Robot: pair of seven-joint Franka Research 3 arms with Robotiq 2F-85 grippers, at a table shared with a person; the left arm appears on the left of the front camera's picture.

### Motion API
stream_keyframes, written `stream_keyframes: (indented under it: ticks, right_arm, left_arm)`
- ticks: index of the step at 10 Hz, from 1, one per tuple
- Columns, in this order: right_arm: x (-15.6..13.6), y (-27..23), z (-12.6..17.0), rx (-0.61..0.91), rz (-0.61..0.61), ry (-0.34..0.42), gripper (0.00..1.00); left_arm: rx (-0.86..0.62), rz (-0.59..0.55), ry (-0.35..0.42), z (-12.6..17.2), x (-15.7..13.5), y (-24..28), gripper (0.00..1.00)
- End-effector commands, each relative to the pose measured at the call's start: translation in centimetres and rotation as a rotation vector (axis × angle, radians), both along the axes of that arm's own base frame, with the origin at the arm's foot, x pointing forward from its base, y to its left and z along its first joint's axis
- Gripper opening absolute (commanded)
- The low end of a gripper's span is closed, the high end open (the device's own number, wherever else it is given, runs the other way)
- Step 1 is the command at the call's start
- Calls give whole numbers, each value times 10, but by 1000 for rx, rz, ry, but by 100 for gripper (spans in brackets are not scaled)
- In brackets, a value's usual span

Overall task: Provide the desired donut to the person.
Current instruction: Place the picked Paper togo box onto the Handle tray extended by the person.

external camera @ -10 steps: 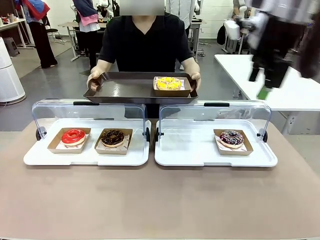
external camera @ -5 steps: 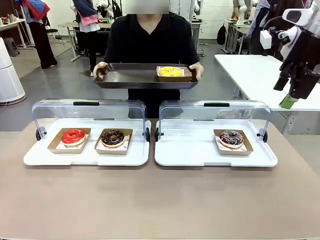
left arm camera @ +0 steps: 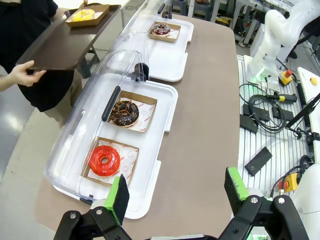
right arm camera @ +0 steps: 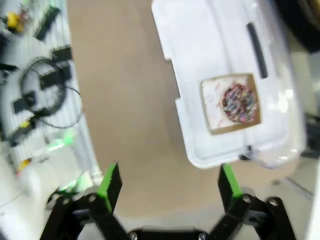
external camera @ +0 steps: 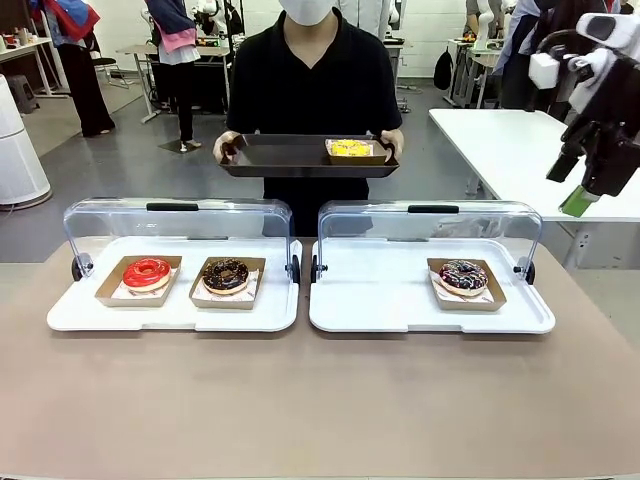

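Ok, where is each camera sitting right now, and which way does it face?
Front: fixed at the robot's side of the table, facing the person holding a tray; right gripper raised at right.
Left wrist: high off the table's left end, looking down past the open left gripper at the red donut.
Right wrist: high, blurred, looking down past the open right gripper at the sprinkled donut.
Shared: all three show the sprinkled donut.

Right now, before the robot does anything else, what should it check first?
1. Left gripper open, empty: ok.
2. Right gripper open, empty: ok.
3. Yellow donut lies on the tray that the person holds: ok.
4. Clear lids tipped back: ok.
5. Red donut, chocolate donut and sprinkled donut lie uncovered in the white cases: ok.
6. Whether another donut is wanted: cannot tell.
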State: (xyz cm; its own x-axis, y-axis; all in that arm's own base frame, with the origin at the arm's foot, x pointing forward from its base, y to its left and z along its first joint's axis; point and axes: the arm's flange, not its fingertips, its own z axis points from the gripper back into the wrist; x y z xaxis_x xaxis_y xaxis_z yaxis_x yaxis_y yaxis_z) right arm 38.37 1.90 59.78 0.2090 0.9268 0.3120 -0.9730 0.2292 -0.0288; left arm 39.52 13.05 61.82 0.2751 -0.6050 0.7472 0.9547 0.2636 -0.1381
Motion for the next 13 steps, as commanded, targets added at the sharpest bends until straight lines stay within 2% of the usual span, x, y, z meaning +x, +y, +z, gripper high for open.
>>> stream_keyframes:
  ticks: [1,4,5,6,7,9,13]
  right_arm:
    - [11,-51,-6,300,80,63,100]
    - [3,-122,-6,762,169,6,100]
    - [0,-147,-7,848,76,-41,100]
    - [-4,-165,-14,840,18,-81,100]
    - [-5,-182,-22,758,-40,-123,100]
    - [-4,-219,-39,766,-116,-130,100]
    - [-7,-240,-41,800,-83,-107,100]
  left_arm:
    - [-1,-6,1,1,-2,0,100]
    - [-1,-6,1,1,-2,0,100]
    - [-1,-6,1,1,-2,0,100]
    - [-1,-6,1,1,-2,0,100]
    - [-1,-6,1,1,-2,0,100]
    - [-1,-6,1,1,-2,0,100]
    - [-1,-6,1,1,-2,0,100]
